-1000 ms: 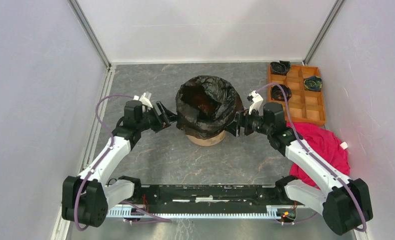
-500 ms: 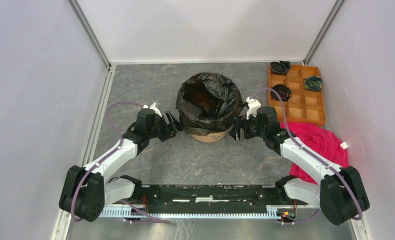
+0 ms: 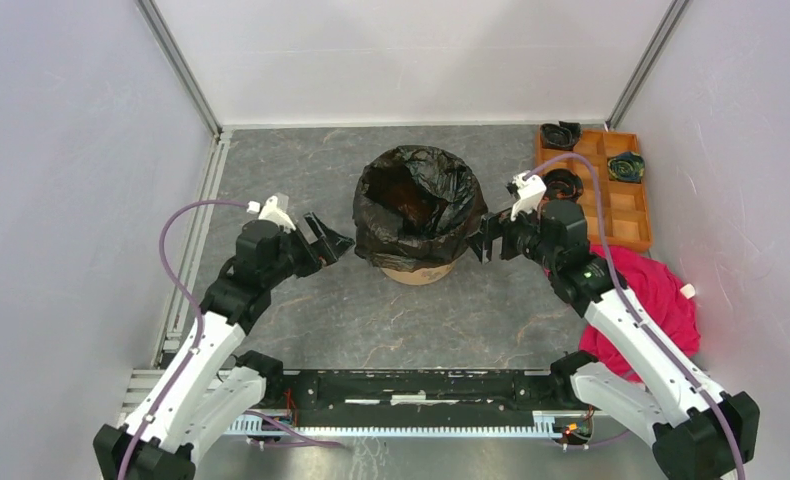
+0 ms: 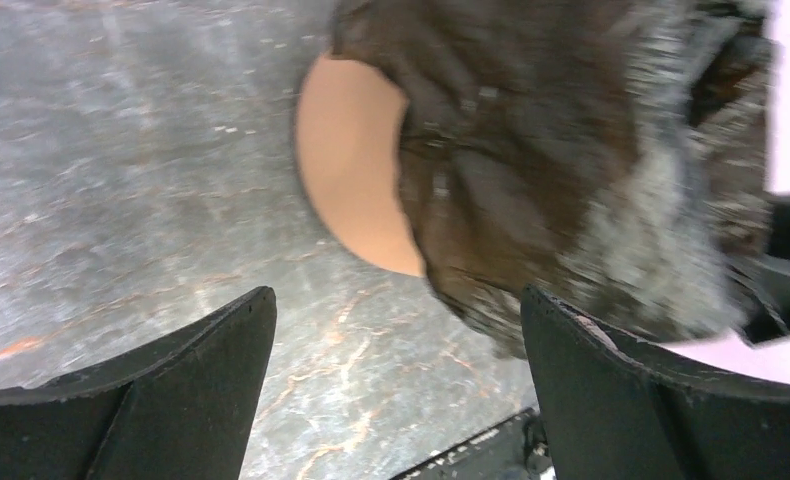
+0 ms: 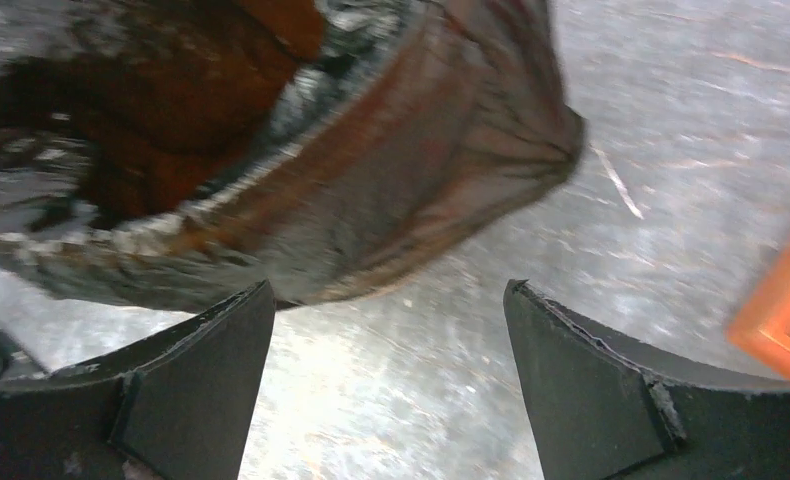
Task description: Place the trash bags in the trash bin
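Left claw (image 3: 333, 245), right claw (image 3: 479, 242): apart, empty, just beside trash bag (image 3: 411, 200) edge over trash bin (image 3: 416, 273) rim

black bag (image 3: 411, 200) draped over orange bin (image 3: 417, 273)

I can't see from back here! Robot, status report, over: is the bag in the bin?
Left gripper open, empty. Right gripper open, empty. Bag lines bin, draped over rim. Nothing blocking.
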`<action>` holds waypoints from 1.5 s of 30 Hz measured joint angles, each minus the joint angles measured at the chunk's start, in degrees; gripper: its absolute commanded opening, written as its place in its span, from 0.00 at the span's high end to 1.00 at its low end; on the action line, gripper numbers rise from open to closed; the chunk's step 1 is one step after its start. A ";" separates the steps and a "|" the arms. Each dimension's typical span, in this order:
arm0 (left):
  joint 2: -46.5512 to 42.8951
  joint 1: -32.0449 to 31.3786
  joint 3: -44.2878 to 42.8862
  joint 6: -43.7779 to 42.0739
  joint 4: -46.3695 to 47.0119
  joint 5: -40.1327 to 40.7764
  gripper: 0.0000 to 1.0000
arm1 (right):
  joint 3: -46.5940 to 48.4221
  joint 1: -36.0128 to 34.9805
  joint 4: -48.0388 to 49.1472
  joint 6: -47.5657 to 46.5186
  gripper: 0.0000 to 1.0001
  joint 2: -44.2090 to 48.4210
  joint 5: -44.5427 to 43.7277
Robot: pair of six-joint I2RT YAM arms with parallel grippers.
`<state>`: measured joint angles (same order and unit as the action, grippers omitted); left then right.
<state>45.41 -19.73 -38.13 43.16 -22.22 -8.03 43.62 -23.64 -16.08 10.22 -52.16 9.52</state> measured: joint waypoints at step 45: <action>1.44 -2.91 6.08 0.61 4.13 -3.37 0.19 | 54.51 -13.18 -16.28 -10.14 0.77 -51.56 -10.58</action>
<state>46.85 -22.63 -32.05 43.77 -18.09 -11.40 98.13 -36.82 -32.36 0.08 -103.72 -1.06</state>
